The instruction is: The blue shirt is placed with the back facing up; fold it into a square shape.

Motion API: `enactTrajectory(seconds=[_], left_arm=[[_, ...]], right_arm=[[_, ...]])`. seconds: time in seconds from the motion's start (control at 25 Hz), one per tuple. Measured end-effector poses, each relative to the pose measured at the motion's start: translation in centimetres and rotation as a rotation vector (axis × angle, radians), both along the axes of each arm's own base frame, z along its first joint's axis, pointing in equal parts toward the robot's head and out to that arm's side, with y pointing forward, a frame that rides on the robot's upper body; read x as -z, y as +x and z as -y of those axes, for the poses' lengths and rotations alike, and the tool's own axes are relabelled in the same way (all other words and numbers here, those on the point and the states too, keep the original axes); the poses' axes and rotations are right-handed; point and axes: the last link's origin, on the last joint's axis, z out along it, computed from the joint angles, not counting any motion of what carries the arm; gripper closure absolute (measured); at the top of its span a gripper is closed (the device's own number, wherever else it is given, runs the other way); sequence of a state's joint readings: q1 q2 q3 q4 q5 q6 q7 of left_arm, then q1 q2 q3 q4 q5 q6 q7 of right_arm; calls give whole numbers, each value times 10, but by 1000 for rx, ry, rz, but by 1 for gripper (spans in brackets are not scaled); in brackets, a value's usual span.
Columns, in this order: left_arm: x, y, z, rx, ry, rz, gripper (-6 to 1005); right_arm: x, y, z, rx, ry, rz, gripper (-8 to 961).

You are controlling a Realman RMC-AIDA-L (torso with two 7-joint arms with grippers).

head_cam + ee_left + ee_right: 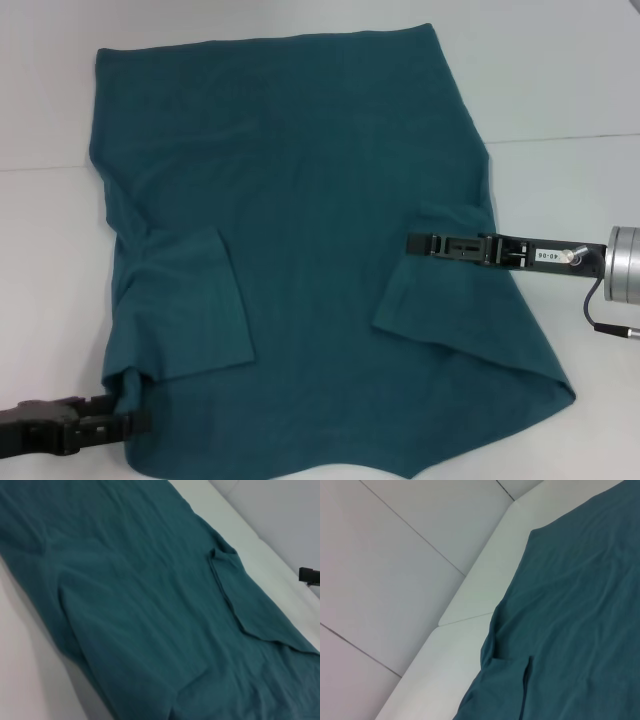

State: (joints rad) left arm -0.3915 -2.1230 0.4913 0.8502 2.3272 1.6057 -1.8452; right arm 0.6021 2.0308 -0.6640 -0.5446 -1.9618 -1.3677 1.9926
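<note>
Covering most of the white bench (pixel 560 80), the large dark teal-blue knit shirt (pixel 300 200) lies flat, plain back up, both short sleeves folded inward, apparently to square its outline. The right gripper (pixel 412 244) hovers over the shirt's right sleeve; the left gripper (pixel 140 422) reaches the shirt's near-left corner. Whether either is apart or clamped, I cannot tell.

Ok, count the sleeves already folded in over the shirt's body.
2. The left sleeve lies folded inward near the left gripper at the shirt's near-left corner; the right sleeve lies folded inward under the right gripper. None appears hidden.
</note>
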Motion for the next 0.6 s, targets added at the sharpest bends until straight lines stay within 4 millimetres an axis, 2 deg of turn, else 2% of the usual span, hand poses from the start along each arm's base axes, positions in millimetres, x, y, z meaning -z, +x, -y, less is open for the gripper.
enactTrajectory(seconds=[0.32, 0.6], left_arm=[[-4, -8, 6, -39, -44, -46, 152], [-4, -4, 10, -23, -85, -30, 152]], right_arm=[[-2, 3, 1, 15, 12, -4, 85], [-5, 5, 0, 20, 22, -9, 86]])
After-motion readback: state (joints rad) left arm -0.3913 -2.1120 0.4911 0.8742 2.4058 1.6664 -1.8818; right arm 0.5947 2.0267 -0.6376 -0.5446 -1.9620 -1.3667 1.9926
